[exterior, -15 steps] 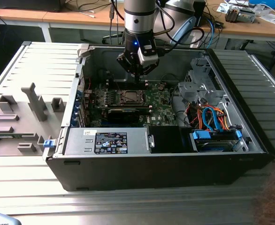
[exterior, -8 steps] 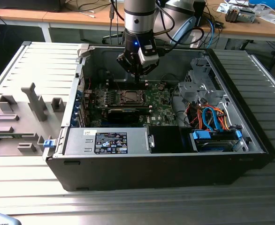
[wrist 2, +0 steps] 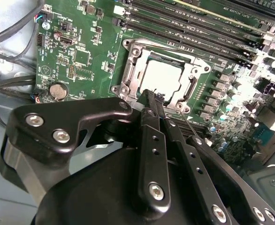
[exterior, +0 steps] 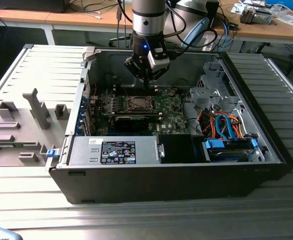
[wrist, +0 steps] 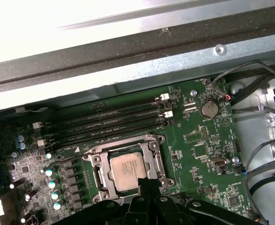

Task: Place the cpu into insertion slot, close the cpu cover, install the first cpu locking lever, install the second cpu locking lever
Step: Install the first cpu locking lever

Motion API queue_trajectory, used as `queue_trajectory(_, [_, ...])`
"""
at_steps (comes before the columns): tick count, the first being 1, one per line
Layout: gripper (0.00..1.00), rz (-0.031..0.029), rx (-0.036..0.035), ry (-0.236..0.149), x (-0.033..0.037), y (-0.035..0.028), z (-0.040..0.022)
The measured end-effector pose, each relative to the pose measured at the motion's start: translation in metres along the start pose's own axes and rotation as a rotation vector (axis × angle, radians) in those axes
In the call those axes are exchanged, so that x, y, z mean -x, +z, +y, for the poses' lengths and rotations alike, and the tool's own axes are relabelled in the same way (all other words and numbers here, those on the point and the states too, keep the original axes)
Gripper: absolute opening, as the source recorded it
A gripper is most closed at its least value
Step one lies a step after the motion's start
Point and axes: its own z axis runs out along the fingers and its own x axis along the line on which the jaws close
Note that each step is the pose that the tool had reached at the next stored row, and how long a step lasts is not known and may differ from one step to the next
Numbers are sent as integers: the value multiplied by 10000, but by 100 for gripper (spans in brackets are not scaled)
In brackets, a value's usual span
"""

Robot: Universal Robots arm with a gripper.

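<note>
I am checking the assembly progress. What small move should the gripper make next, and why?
Probably a short descent toward the socket edge. The cpu already lies in the insertion slot with the cpu cover down around it, and the gripper hangs close above that near edge.

The exterior view looks down from the near side, well back, into the open computer case (exterior: 186, 165) with the arm at the far wall. Both wrist views ride close over the green board (wrist 2: 86, 56), from opposite sides, sharing the cpu (wrist: 128, 169) socket.
</note>
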Motion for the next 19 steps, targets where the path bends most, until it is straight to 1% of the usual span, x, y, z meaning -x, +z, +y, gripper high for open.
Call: queue_trajectory(19, [11, -3, 7, -125, 0, 1, 0])
